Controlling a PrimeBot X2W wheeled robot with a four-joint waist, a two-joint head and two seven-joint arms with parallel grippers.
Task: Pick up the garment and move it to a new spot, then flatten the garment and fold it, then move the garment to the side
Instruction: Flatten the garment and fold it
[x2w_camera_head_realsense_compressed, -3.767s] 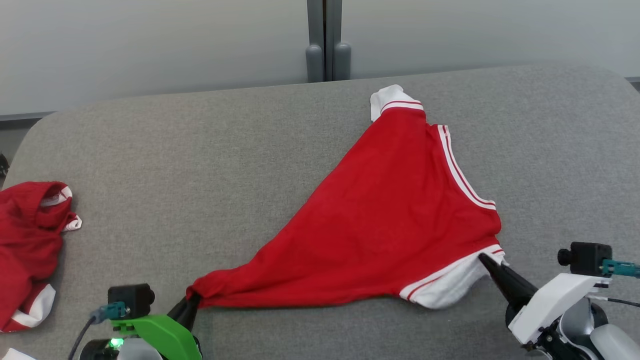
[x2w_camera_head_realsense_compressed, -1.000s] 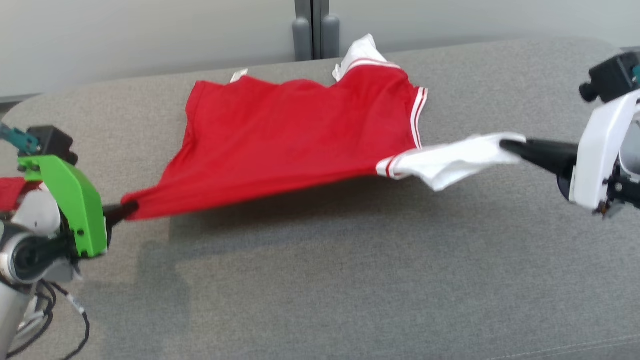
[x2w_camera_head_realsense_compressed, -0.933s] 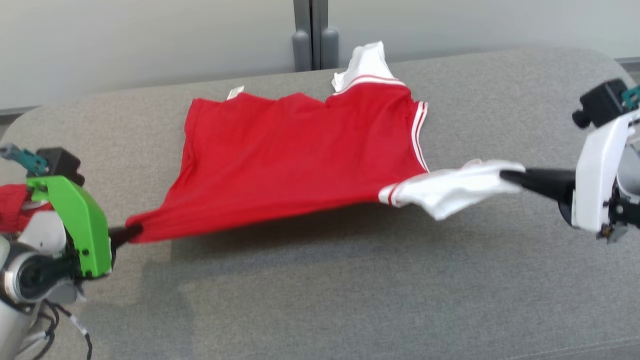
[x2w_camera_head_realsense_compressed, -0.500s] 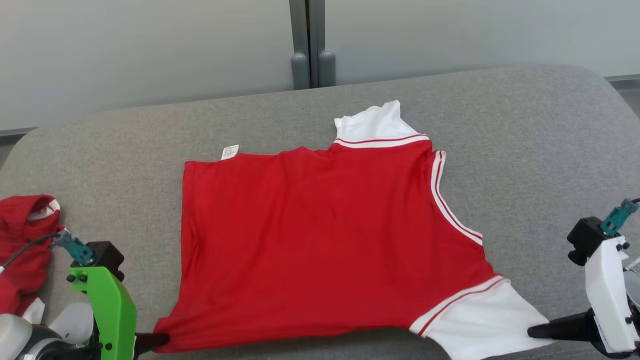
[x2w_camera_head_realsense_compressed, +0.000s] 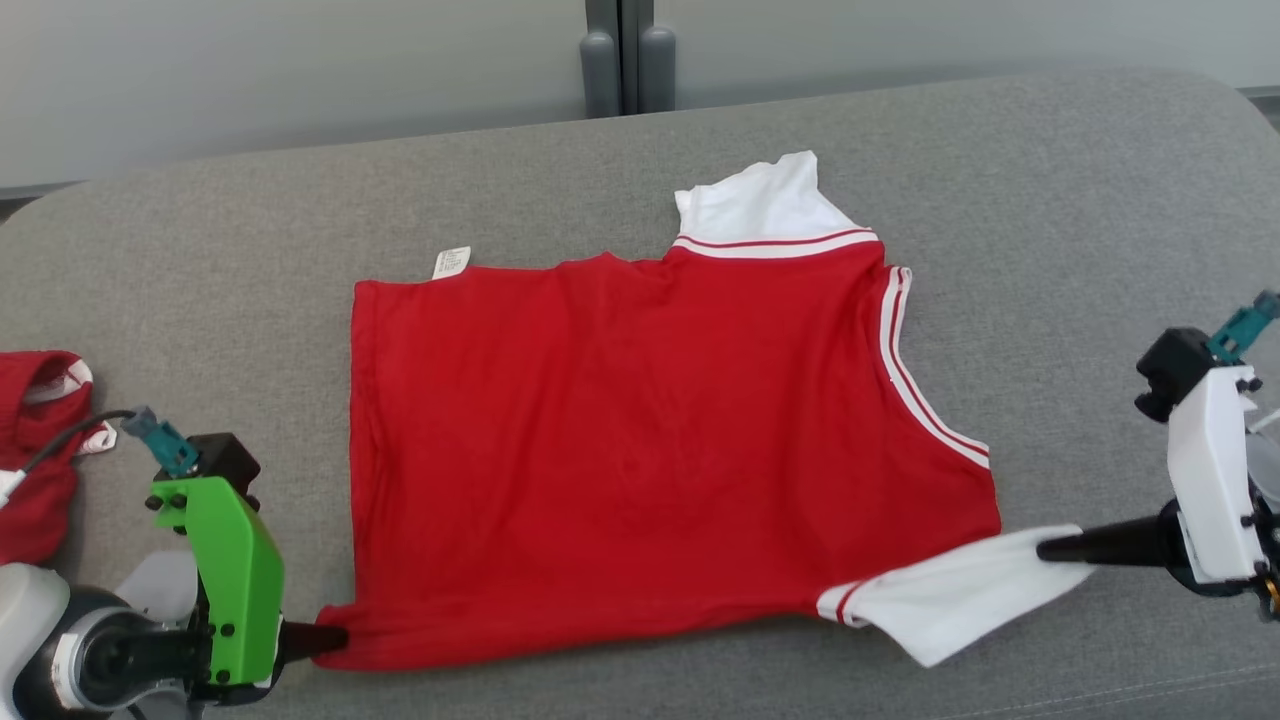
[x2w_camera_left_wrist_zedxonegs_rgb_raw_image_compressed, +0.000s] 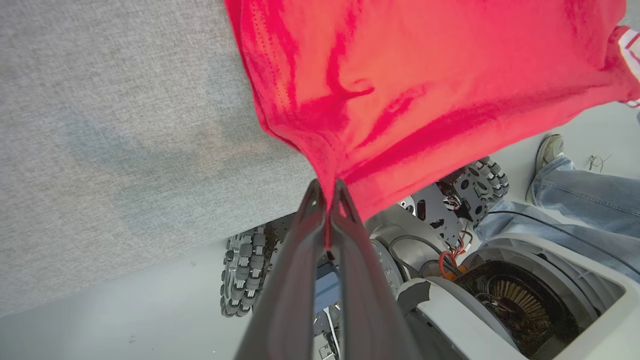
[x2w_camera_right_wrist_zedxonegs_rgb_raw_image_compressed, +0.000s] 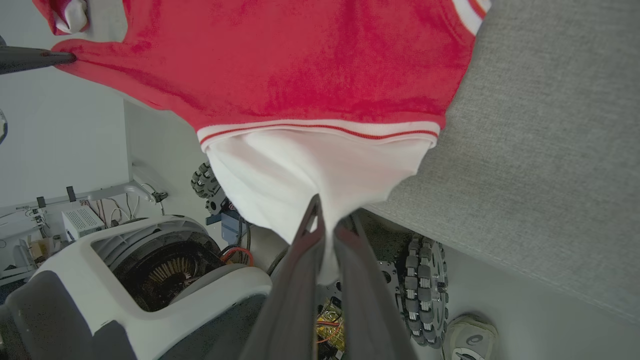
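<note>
1. Two things are cut off: a second red cloth (x2w_camera_head_realsense_compressed: 35, 480) at the left edge, and a person's leg (x2w_camera_left_wrist_zedxonegs_rgb_raw_image_compressed: 590, 200) in the left wrist view.
2. The red garment (x2w_camera_head_realsense_compressed: 640, 450) is spread on the grey tabletop (x2w_camera_head_realsense_compressed: 250, 250), its near edge held up off it.
3. Its near left corner is clamped in the left pincer (x2w_camera_head_realsense_compressed: 335, 637).
4. Its near white sleeve (x2w_camera_head_realsense_compressed: 950, 600) is clamped in the right pincer (x2w_camera_head_realsense_compressed: 1045, 549).

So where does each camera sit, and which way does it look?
Head view: on the robot's head, looking down at the red shirt on the grey cushion; left hand and right hand show.
Left wrist view: on that wrist, looking along the left hand at the shirt's corner; wheeled base shows.
Right wrist view: on that wrist, looking along the right hand at the white sleeve.
Shared: both wrist views see the base.
</note>
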